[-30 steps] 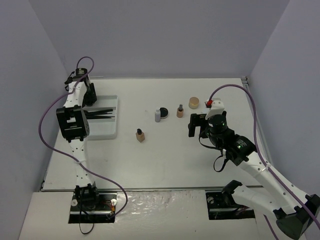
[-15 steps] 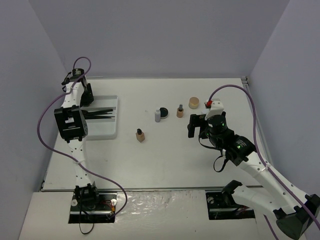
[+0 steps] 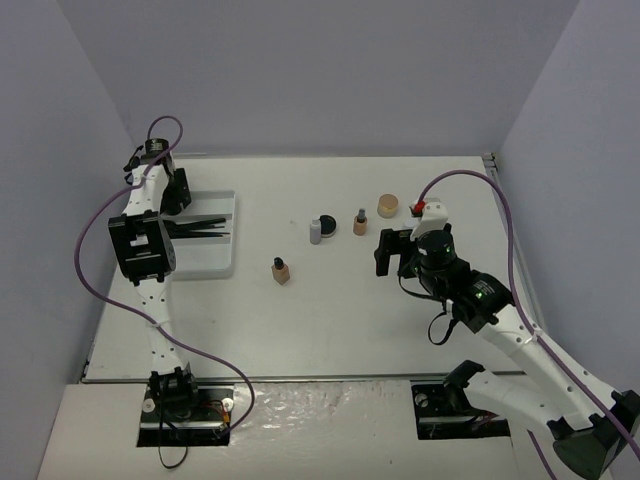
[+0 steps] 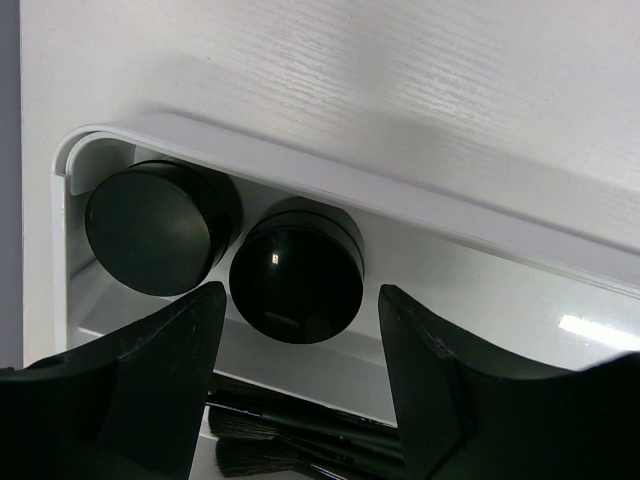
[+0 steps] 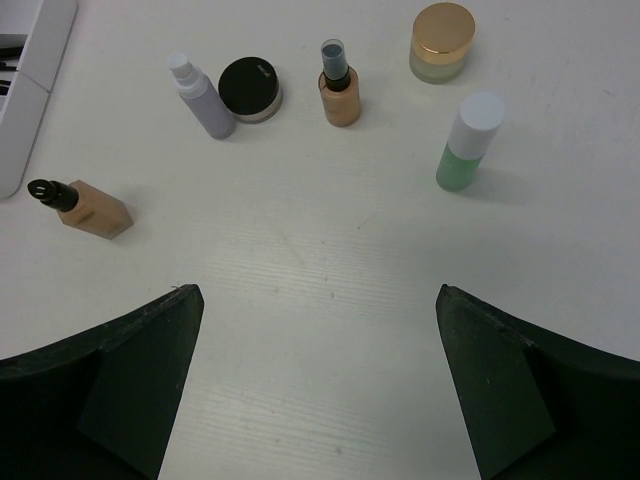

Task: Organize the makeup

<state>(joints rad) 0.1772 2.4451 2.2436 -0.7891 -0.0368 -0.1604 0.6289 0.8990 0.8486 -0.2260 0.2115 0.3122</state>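
Two black round pots [image 4: 150, 228] [image 4: 295, 277] sit side by side in the far corner of the white tray [image 4: 420, 205]. My left gripper [image 4: 300, 298] hovers over that corner, open, holding nothing; the nearer pot lies just past its fingertips. Black brushes [image 4: 290, 440] lie in the tray below it. My right gripper [image 5: 318, 295] is open over bare table. Ahead of it stand a beige bottle [image 5: 90, 208], a grey bottle [image 5: 203, 98], a black pot [image 5: 250, 88], a small tan bottle [image 5: 339, 88], a tan-lidded jar [image 5: 441, 42] and a green-white bottle [image 5: 468, 142].
The tray [image 3: 215, 262] lies at the left of the table with the left arm [image 3: 146, 245] over its left side. The loose items stand in a row mid-table, near the right gripper [image 3: 395, 250]. Purple walls close in the table's back and sides.
The left jaws have widened, leaving the second black pot standing in the tray corner. The left wrist shifted slightly to the left. The right arm has not moved.
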